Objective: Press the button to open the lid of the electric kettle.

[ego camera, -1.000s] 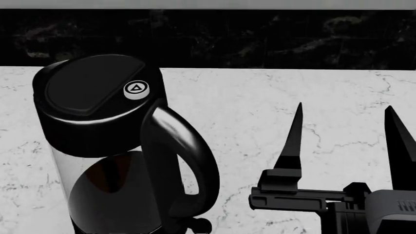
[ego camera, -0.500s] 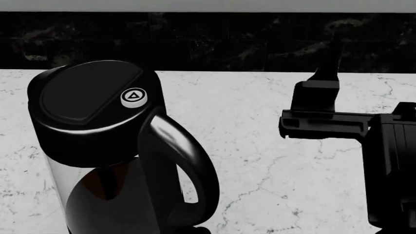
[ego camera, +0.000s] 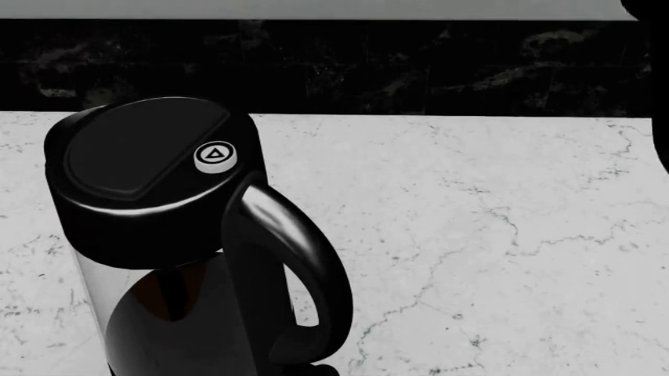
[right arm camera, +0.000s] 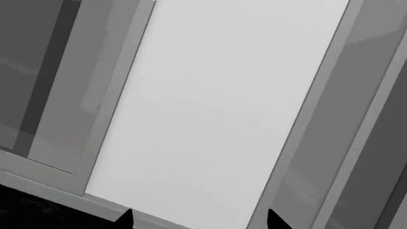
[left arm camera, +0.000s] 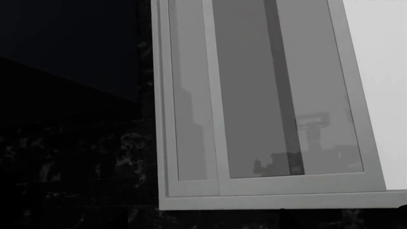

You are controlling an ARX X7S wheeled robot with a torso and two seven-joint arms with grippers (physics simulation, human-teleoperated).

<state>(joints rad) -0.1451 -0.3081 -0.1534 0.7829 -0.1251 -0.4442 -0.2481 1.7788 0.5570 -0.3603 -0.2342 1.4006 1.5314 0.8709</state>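
Observation:
The electric kettle (ego camera: 136,313) stands at the left of the head view, with a clear glass body and a big black loop handle (ego camera: 303,274). Its glossy black lid (ego camera: 131,149) is down. The small silver-ringed button (ego camera: 215,156) with a white triangle sits on the lid's edge above the handle. In the right wrist view, my right gripper (right arm camera: 199,220) shows only two black fingertips (right arm camera: 125,220) set wide apart, open and empty, facing pale wall panels. It is far from the kettle. My left gripper shows in no view.
The kettle stands on a white marble counter (ego camera: 502,258) with a black marbled backsplash (ego camera: 366,66) behind. A dark arm part (ego camera: 660,86) edges the head view's right. The left wrist view shows grey framed panels (left arm camera: 267,95) beside dark stone.
My right gripper has risen from low at the right of the head view, up past the backsplash, and out of that view. The kettle and its lid have not moved.

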